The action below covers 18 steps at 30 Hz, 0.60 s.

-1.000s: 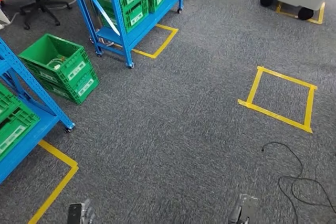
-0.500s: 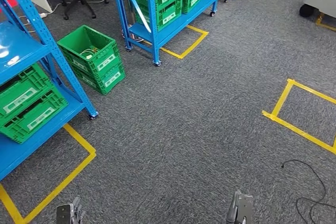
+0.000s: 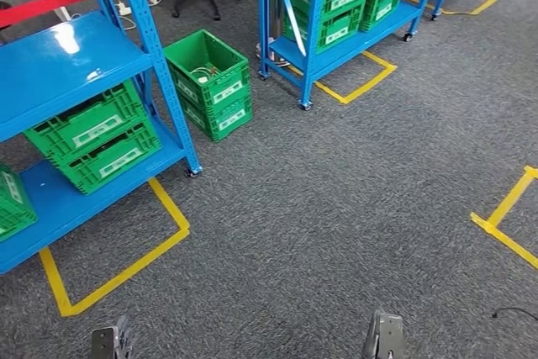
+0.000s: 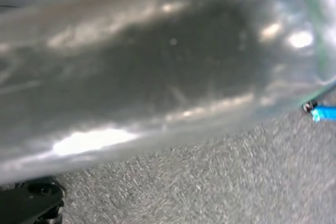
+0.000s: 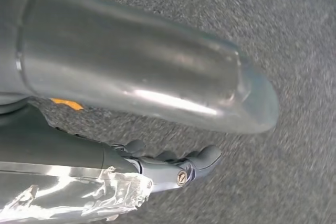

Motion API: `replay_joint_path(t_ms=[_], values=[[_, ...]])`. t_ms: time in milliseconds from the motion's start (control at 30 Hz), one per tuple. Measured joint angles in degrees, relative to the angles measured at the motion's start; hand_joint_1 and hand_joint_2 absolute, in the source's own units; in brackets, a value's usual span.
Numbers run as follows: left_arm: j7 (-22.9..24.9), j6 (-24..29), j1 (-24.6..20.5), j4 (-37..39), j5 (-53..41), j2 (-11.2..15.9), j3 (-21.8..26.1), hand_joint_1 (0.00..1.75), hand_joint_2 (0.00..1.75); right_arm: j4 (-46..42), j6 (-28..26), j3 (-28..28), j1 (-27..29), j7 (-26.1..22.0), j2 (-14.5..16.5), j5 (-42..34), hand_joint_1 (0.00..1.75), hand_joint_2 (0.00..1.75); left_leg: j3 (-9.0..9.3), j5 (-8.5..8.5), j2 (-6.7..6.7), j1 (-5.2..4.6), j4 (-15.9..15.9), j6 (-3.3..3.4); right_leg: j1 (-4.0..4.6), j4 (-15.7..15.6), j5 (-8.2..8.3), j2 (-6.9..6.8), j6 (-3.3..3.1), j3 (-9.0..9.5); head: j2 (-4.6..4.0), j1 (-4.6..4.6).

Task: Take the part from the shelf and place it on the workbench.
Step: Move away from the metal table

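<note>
Head view: bright, even overhead lighting with soft, short shadows under the blue shelf (image 3: 82, 65) at left. A white glare patch sits on its top board, upper left of the frame. Carpet (image 3: 329, 208) texture is sharp at centre and slightly smeared toward the edges. Left wrist view: heavily blurred; a silver surface (image 4: 158, 66) carries streaked highlights, brightest at lower left and upper right. Right wrist view: a similar silver surface (image 5: 138, 72) shows a narrow highlight line; the carpet behind it is motion-blurred.
</note>
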Motion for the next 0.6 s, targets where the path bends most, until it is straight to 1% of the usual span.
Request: replay_joint_path(t_ms=[33, 67, 100, 133, 167, 200, 233, 267, 300, 333, 367, 400, 433, 467, 500, 533, 567, 600], values=[[0.0, 0.3, 0.1, 0.0, 0.2, 0.0, -0.1, 0.0, 0.0, 0.0, -0.4, 0.0, 0.0, 0.0, 0.0, 0.3, 0.0, 0.0, -0.21, 0.13, -0.6, 0.14, 0.0, -0.35, 0.05, -0.6, -0.19, 0.21, 0.01, 0.41, 0.0, 0.0], [0.0, 0.6, 0.2, 0.0, 0.4, 0.0, -0.2, 0.0, 0.0, 0.0, -0.7, 0.1, 0.0, 0.0, 0.0, 0.5, 0.0, 0.0, -0.41, 0.25, -1.26, 0.31, 0.0, -0.74, 0.11, -0.8, -0.09, -0.29, 0.03, 0.58, 0.0, 0.02], [0.0, 1.0, 0.3, 0.0, 0.6, 0.0, -0.2, 0.0, 0.0, 0.0, -1.0, 0.2, -0.1, 0.0, 0.0, 0.7, 0.0, 0.0, -0.53, 0.18, -1.3, 0.4, 0.1, -1.07, 0.09, -1.0, 0.05, -0.96, -0.12, 0.68, 0.0, 0.0], [0.0, 1.4, 0.4, 0.0, 0.7, 0.0, -0.3, 0.0, 0.0, 0.0, -1.2, 0.3, -0.1, 0.0, 0.1, 0.8, 0.0, 0.0, -0.82, -0.33, -0.33, 0.34, 0.6, -1.42, 0.02, -1.3, 0.18, -1.68, -0.32, 0.84, 0.0, -0.1], [0.0, 1.7, 0.3, 0.0, 0.9, 0.0, -0.5, 0.0, 0.0, 0.0, -1.5, 0.4, -0.1, 0.0, 0.1, 1.0, 0.0, 0.0, -1.57, -1.48, 1.28, 0.23, 2.2, -1.76, -0.05, -1.6, 0.28, -2.54, -0.57, 1.0, 0.01, -0.31], [0.0, 2.1, 0.2, 0.0, 1.0, 0.0, -0.7, 0.0, 0.0, 0.0, -1.8, 0.5, 0.0, 0.0, 0.1, 1.2, 0.0, 0.0, -2.84, -3.17, 3.25, 0.2, 4.9, -2.04, -0.07, -1.8, 0.31, -3.47, -0.78, 1.11, 0.0, -0.48], [0.0, 2.4, 0.1, 0.0, 1.2, 0.0, -1.0, 0.0, 0.0, 0.1, -2.0, 0.5, 0.0, 0.0, 0.1, 1.3, 0.0, 0.0, -4.6, -5.1, 4.91, 0.2, 8.6, -2.35, 0.01, -1.8, 0.24, -4.39, -0.93, 1.15, -0.01, -0.65], [0.0, 2.7, 0.1, 0.0, 1.3, 0.0, -1.2, 0.0, 0.0, 0.1, -2.2, 0.5, 0.1, 0.0, 0.1, 1.4, 0.0, 0.0, -6.41, -6.71, 5.67, 0.3, 12.4, -2.59, 0.08, -1.8, 0.17, -5.36, -1.03, 1.15, -0.01, -0.73], [0.0, 2.9, 0.1, 0.0, 1.3, 0.0, -1.4, 0.0, 0.0, 0.1, -2.3, 0.6, 0.1, 0.0, 0.1, 1.5, 0.0, 0.0, -7.64, -7.43, 5.98, 0.42, 15.0, -2.76, 0.12, -1.8, 0.09, -6.28, -1.06, 1.16, -0.01, -0.72], [0.0, 3.1, 0.2, 0.0, 1.3, 0.0, -1.5, 0.0, 0.0, 0.2, -2.4, 0.6, 0.1, 0.0, 0.1, 1.5, 0.0, 0.0, -7.92, -7.05, 6.16, 0.5, 15.7, -2.88, 0.14, -1.8, 0.01, -7.16, -1.05, 1.19, -0.01, -0.72], [0.0, 3.2, 0.3, 0.0, 1.3, 0.0, -1.6, 0.0, 0.0, 0.2, -2.5, 0.7, 0.0, 0.0, 0.1, 1.7, 0.0, 0.0, -7.0, -5.61, 6.39, 0.55, 14.0, -2.92, 0.15, -1.8, -0.08, -7.97, -1.0, 1.3, 0.0, -0.73], [0.0, 3.4, 0.3, 0.0, 1.3, 0.0, -1.7, 0.0, 0.0, 0.2, -2.6, 0.8, 0.0, 0.0, 0.1, 1.8, 0.0, 0.0, -5.07, -3.53, 7.02, 0.54, 10.5, -2.86, 0.15, -1.8, -0.2, -8.73, -0.89, 1.48, -0.01, -0.73], [0.0, 3.6, 0.3, 0.0, 1.3, 0.0, -1.8, 0.0, 0.0, 0.3, -2.7, 0.9, 0.0, 0.0, 0.1, 1.9, 0.0, 0.0, -2.81, -1.8, 8.51, 0.37, 6.3, -2.7, 0.22, -1.8, -0.36, -9.4, -0.71, 1.7, -0.01, -0.74], [0.0, 3.7, 0.1, 0.0, 1.3, 0.0, -2.0, 0.0, 0.0, 0.3, -2.8, 1.0, 0.0, 0.0, 0.1, 2.0, 0.0, 0.0, -0.94, -0.63, 9.89, 0.15, 2.9, -2.34, 0.37, -1.7, -0.57, -10.02, -0.45, 1.87, -0.01, -0.77], [0.0, 3.8, 0.0, 0.0, 1.3, 0.0, -2.2, 0.0, 0.0, 0.4, -2.9, 1.0, -0.1, 0.0, 0.0, 2.1, 0.0, 0.0, 0.17, -0.13, 10.91, -0.11, 0.7, -1.96, 0.53, -1.7, -0.75, -10.62, -0.17, 2.03, -0.01, -0.75], [0.0, 3.8, -0.1, 0.0, 1.3, 0.1, -2.4, 0.0, 0.0, 0.4, -2.9, 1.0, -0.1, 0.0, 0.0, 2.1, 0.0, 0.0, 0.51, -0.17, 11.37, -0.38, -0.2, -1.56, 0.66, -1.6, -0.88, -11.23, 0.1, 2.17, 0.0, -0.77], [0.0, 3.9, -0.1, 0.0, 1.3, 0.1, -2.5, 0.0, 0.0, 0.4, -2.9, 1.1, -0.1, 0.0, 0.0, 2.2, 0.0, 0.0, 0.4, -0.13, 10.76, -0.51, -0.4, -1.13, 0.71, -1.7, -0.99, -11.89, 0.4, 2.32, 0.0, -0.79], [0.0, 4.0, 0.0, 0.0, 1.3, 0.1, -2.6, 0.0, 0.0, 0.4, -2.9, 1.2, -0.2, 0.0, 0.0, 2.2, 0.0, 0.0, 0.4, 0.01, 10.0, -0.44, -0.5, -0.75, 0.61, -1.7, -1.16, -12.21, 0.71, 2.4, 0.0, -0.8]])
